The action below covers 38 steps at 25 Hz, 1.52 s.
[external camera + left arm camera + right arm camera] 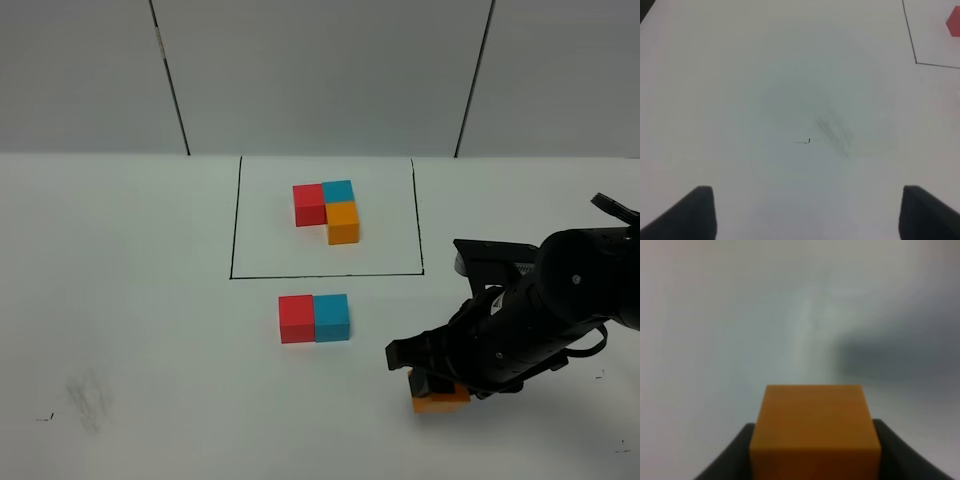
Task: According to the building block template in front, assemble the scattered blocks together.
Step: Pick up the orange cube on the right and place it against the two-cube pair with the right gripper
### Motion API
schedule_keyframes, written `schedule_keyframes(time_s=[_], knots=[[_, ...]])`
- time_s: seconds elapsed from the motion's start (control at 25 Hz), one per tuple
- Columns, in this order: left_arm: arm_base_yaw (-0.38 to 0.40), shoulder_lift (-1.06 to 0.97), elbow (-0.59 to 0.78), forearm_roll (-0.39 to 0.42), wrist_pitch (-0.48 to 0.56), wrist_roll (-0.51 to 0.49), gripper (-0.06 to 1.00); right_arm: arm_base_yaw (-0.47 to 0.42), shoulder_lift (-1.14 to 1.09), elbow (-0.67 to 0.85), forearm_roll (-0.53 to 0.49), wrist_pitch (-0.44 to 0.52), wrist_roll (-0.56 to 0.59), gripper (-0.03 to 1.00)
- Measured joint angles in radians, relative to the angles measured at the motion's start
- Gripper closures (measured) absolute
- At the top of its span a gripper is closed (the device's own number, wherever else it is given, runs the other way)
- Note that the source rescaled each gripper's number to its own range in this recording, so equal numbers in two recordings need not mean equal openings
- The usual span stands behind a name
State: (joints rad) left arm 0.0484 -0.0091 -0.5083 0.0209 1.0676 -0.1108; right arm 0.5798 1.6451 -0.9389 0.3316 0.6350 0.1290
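Observation:
The building block template [326, 211] is a red, cyan-blue and orange cluster inside a thin black outline [232, 240] at the table's far middle. Just in front of the outline, a loose red cube [296, 319] and a loose cyan-blue cube [332, 318] sit side by side, touching. At the front right, my right gripper [438, 385] is shut on the loose orange cube [441, 400], low over the table; the right wrist view shows the orange cube [814, 432] filling the space between the jaws of the right gripper [815, 452]. My left gripper [807, 215] stands open over bare table.
The left wrist view shows a corner of the black outline [915, 62] with the template's red cube [954, 22] inside it, a small pen mark [806, 141] and a grey smudge [835, 132]. The smudge [88, 392] lies at the front left.

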Motion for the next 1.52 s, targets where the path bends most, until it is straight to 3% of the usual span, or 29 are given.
schedule_keyframes(time_s=[0.36,0.48,0.6,0.76,0.88,1.12,1.52], knots=[[0.000,0.000,0.000,0.000,0.000,0.000,0.00,0.082,0.000,-0.011,-0.022,-0.020,0.122,0.87],[0.000,0.000,0.000,0.000,0.000,0.000,0.00,0.131,0.000,-0.050,-0.139,0.018,0.263,0.87],[0.000,0.000,0.000,0.000,0.000,0.000,0.00,0.182,0.000,-0.106,-0.278,0.106,0.478,0.87],[0.000,0.000,0.000,0.000,0.000,0.000,0.00,0.239,0.008,-0.195,-0.397,0.228,0.618,0.87],[0.000,0.000,0.000,0.000,0.000,0.000,0.00,0.247,0.060,-0.273,-0.391,0.322,0.637,0.87],[0.000,0.000,0.000,0.000,0.000,0.000,0.00,0.247,0.239,-0.437,-0.315,0.443,0.568,0.87],[0.000,0.000,0.000,0.000,0.000,0.000,0.00,0.251,0.369,-0.517,-0.269,0.361,0.528,0.87]])
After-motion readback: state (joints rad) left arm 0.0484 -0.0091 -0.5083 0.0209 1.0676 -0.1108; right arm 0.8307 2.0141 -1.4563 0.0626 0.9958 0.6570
